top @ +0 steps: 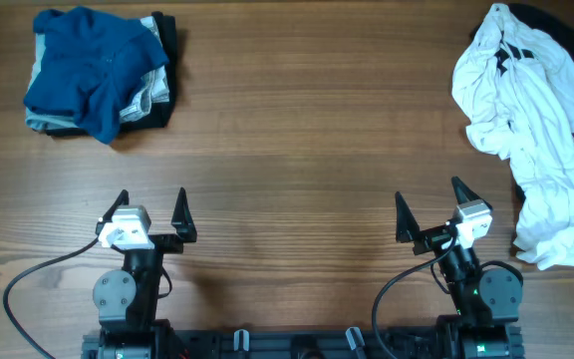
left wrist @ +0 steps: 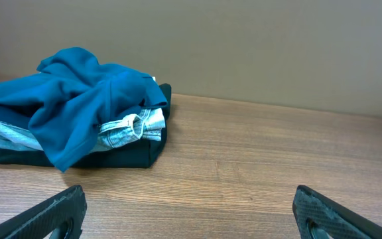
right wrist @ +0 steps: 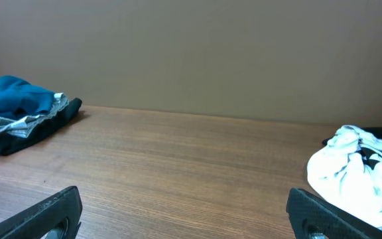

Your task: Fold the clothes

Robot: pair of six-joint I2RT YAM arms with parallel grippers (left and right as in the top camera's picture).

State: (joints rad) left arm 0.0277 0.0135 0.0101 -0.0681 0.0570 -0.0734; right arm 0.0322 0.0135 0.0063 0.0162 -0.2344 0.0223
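We have not picked up anything yet. Our left gripper (top: 150,199) and our right gripper (top: 428,191) are both at the near edge of the brown surface (top: 287,150), and both have their jaws wide apart with nothing in them. The blue top (top: 93,75) lies in a crumpled heap in the far left corner, on top of the pale jean shorts (left wrist: 128,126) and a dark cloth (left wrist: 138,156) that peeks out underneath. The white shirt (top: 526,130) with black marks is bunched up along the far right side (a black cloth (top: 566,30) shows behind it, and we cannot tell what it is). All of it looks soft and light, so we think it will flop and sag when lifted and will not keep a shape by itself. The blue top looks like the one to start with, since it is on top. We would pinch it at an edge or a corner, not in the fat middle of the heap, or we may grab the shorts too. The jean cloth looks thicker and a bit stiffer.
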